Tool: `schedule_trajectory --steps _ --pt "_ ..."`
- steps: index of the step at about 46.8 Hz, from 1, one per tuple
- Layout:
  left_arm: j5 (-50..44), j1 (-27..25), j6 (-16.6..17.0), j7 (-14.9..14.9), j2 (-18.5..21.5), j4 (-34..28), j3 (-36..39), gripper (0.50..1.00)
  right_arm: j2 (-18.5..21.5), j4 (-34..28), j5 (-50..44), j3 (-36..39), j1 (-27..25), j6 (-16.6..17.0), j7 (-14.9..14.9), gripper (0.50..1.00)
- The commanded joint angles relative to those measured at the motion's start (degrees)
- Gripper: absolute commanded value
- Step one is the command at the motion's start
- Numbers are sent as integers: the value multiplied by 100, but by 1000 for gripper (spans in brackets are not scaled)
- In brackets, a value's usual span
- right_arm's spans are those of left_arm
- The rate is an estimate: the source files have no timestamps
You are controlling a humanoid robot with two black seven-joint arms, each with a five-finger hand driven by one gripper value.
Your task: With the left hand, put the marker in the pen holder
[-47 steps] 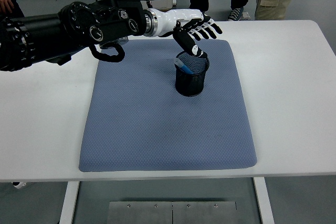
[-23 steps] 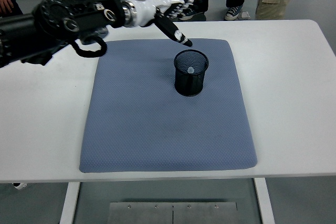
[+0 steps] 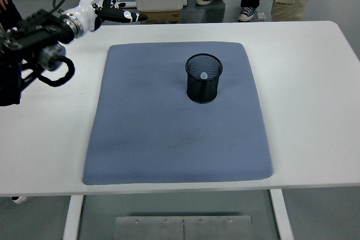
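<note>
The left hand [image 3: 115, 8] has pulled back to the upper left of the frame, fingers loosely spread and empty. The marker [image 3: 203, 75] now stands inside the black mesh pen holder [image 3: 203, 78] on the blue mat [image 3: 169, 133] at upper centre, so placement looks complete.
</note>
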Motion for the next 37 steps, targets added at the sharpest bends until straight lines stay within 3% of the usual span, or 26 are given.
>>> schedule_trajectory --steps 1,5,16,37 --pt "26 459 152 0 154 9 -738 1000 0 -3 0 0 -3 0 1 1000" --pt "9 793 20 0 523 9 -1345 1000 0 -3 0 0 -3 0 1 1000" --pt "-9 1558 -621 8 612 17 -2488 1000 0 -3 0 0 -3 0 1 1000" --pt "-27 2446 -824 0 761 17 -3297 1000 0 -3 0 0 -3 0 1 1000"
